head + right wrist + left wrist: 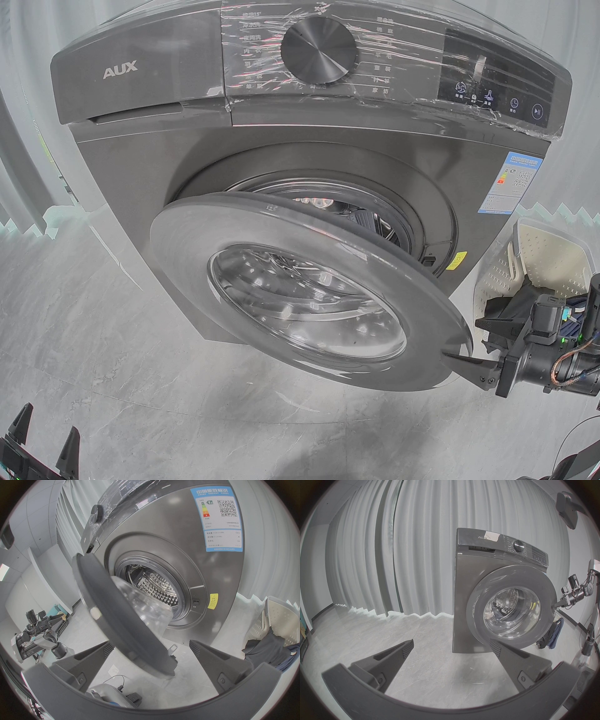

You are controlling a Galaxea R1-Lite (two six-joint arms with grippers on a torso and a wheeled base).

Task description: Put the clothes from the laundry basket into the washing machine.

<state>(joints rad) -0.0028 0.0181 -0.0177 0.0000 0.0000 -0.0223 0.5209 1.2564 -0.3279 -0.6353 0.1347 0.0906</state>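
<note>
Jaws of the right gripper point(461, 339) stood released and spread wide at the free edge of the washing machine's door point(187, 250), with the rim of that door lying between the two fingers; whether either finger touched the rim could not be told. The right arm came in low from the robot's right, roughly level, with its wrist just in front of the laundry basket point(556, 250) and its fingers pointing across toward the door. The left gripper point(50, 420) sat low at the robot's left, well apart from the machine, its jaws also released and its two fingers pointing up and forward over the pale stone floor point(125, 375). The washing machine point(312, 144) was grey, with a round dial point(319, 50) at the top and a blue label point(512, 181) on its front. Its door hung partly open, swung out toward the robot, and the metal drum point(153, 586) showed behind it. The clothes point(506, 309) lay in the white perforated basket, which stood on the floor just beside the machine at the robot's right: a dark garment was draped over the near rim, with something blue beneath it. A pleated curtain point(393, 558) hung behind the machine.
</note>
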